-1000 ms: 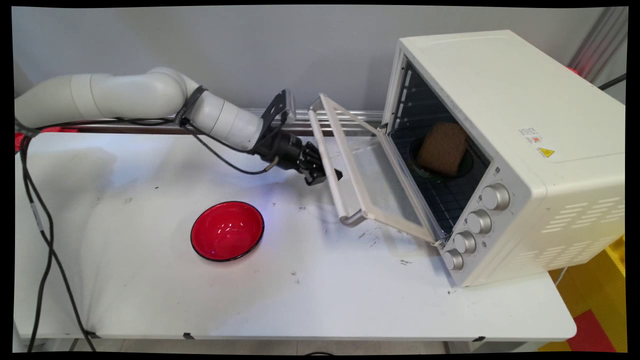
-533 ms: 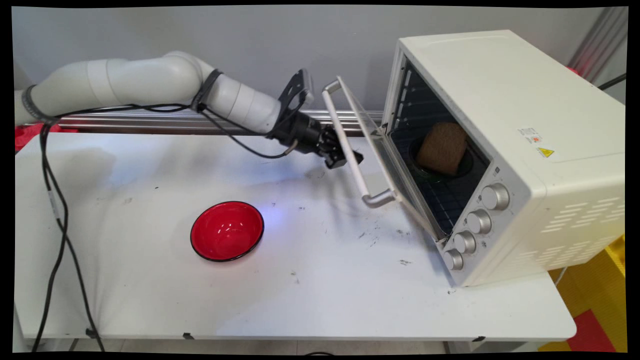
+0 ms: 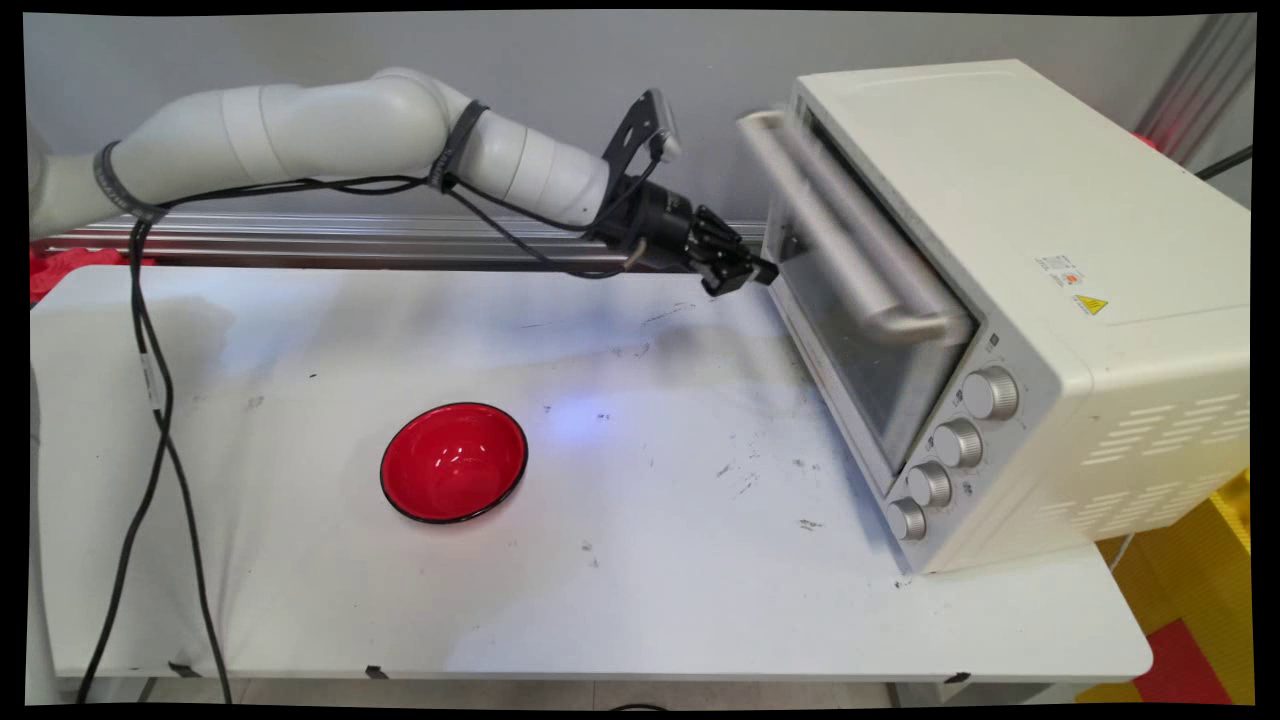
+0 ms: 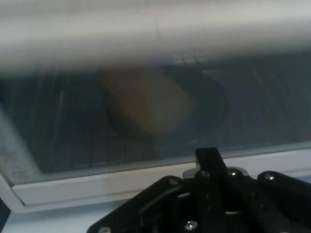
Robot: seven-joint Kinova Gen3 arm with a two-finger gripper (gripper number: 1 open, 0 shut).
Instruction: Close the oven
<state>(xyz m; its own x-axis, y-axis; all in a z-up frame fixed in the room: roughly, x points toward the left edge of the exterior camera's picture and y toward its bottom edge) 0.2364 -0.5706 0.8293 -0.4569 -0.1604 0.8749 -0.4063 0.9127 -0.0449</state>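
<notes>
A white toaster oven (image 3: 1010, 190) stands at the table's right, its glass door (image 3: 865, 360) up against its front with the pale bar handle (image 3: 850, 255) blurred. My gripper (image 3: 755, 275) is shut, empty, and at the door's far lower edge. In the hand view the gripper (image 4: 209, 160) points at the door glass (image 4: 73, 136). Behind the glass a brown slice of bread (image 4: 150, 109) lies on a dark round dish (image 4: 214, 104).
A red bowl (image 3: 455, 462) sits on the white table (image 3: 650, 590), left of centre. Several knobs (image 3: 990, 392) run down the oven's front right. Black cables (image 3: 150, 380) hang from the arm at the left. A metal rail (image 3: 300, 245) runs along the back.
The oven door has swung up from half open to against the oven front, hiding the bread in the main view. My gripper has risen and moved right with it.
</notes>
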